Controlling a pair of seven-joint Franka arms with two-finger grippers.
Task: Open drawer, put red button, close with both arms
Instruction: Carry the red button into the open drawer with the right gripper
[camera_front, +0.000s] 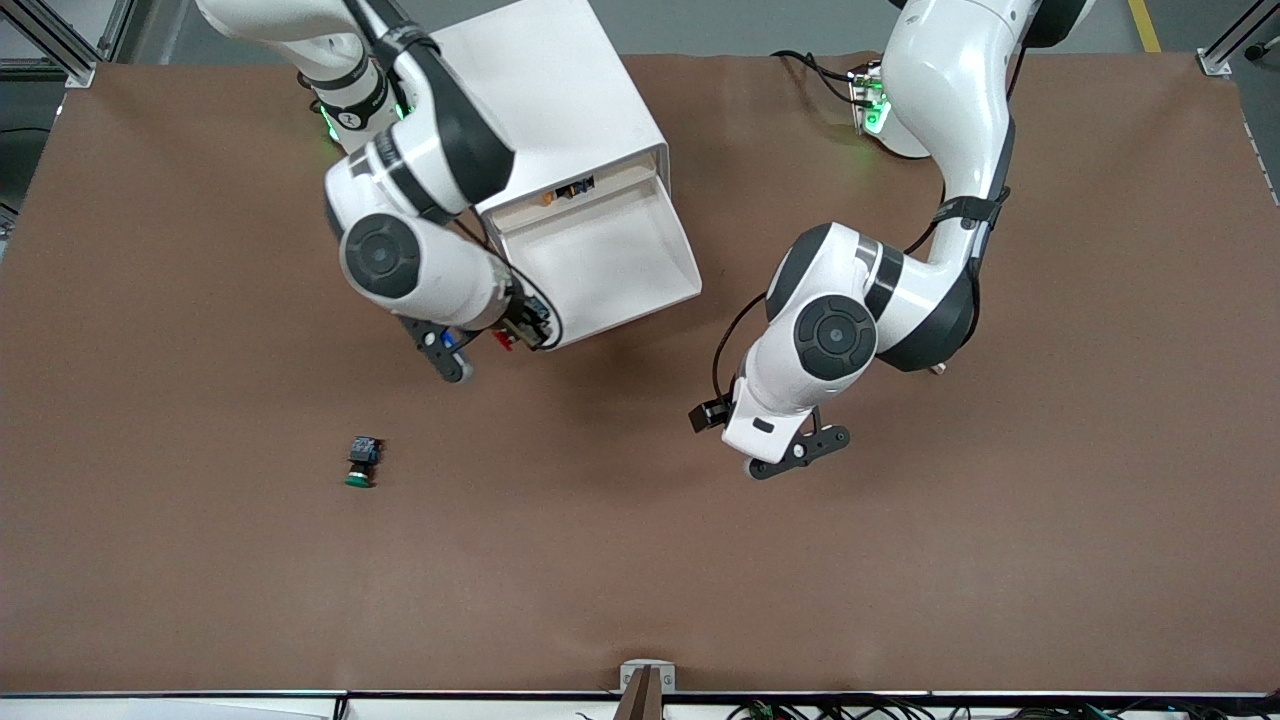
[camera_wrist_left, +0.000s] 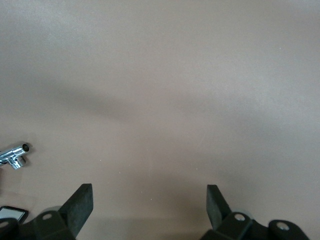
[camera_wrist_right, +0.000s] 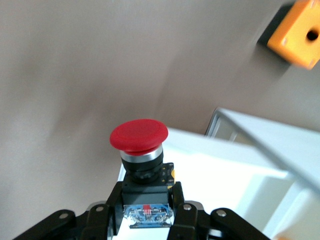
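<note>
The drawer (camera_front: 600, 262) is pulled out of the white cabinet (camera_front: 560, 90), and its white tray shows nothing inside. My right gripper (camera_front: 472, 345) is shut on the red button (camera_front: 503, 341), just off the open drawer's front corner at the right arm's end. In the right wrist view the fingers (camera_wrist_right: 182, 212) clamp the button's black body and the red cap (camera_wrist_right: 139, 135) points away, beside the drawer's white edge (camera_wrist_right: 225, 172). My left gripper (camera_front: 800, 450) is open and empty over bare table nearer the front camera than the drawer; its view shows only table between the fingertips (camera_wrist_left: 82, 200).
A green-capped button (camera_front: 360, 462) lies on the table toward the right arm's end, nearer the front camera. The top drawer's slot (camera_front: 570, 190) shows orange and black parts. A small chrome fitting (camera_wrist_left: 15, 155) lies near the left arm. A blurred orange block (camera_wrist_right: 299, 32) shows in the right wrist view.
</note>
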